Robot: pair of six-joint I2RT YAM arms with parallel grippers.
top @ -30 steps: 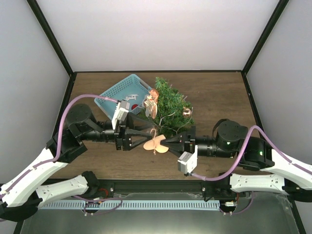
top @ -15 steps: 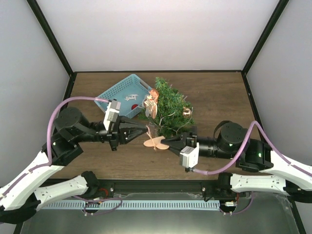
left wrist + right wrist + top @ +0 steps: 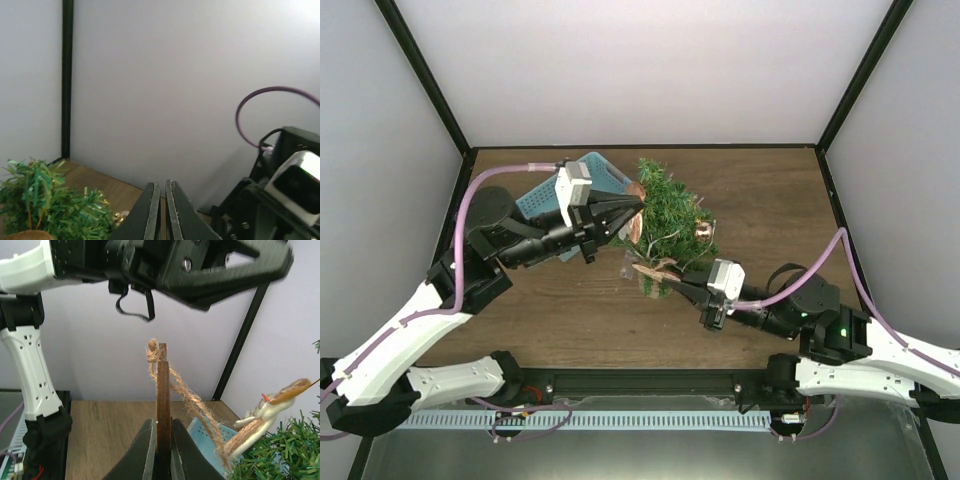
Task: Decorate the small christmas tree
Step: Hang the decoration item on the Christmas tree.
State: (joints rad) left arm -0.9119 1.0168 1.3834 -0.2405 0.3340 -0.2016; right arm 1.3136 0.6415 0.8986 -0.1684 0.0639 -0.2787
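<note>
Now the right tool (image 3: 161, 429) clamps a thin brown twine-looped wooden ornament (image 3: 161, 385) beside the small bushy green christmas tree (image 3: 672, 215) on the worktop (image 3: 770, 200); the left tool (image 3: 162, 186), pressed together, empty, hovers at its top; the loop (image 3: 188, 395) wants a firm branch tip

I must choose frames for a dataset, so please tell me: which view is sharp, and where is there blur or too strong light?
Top external view: even light, sharp, the small christmas tree crisp. Left wrist view: the wall washes out at upper right; the tree is slightly soft. Right wrist view: the wooden ornament and its twine are sharp; the right gripper holding it is dark.
</note>
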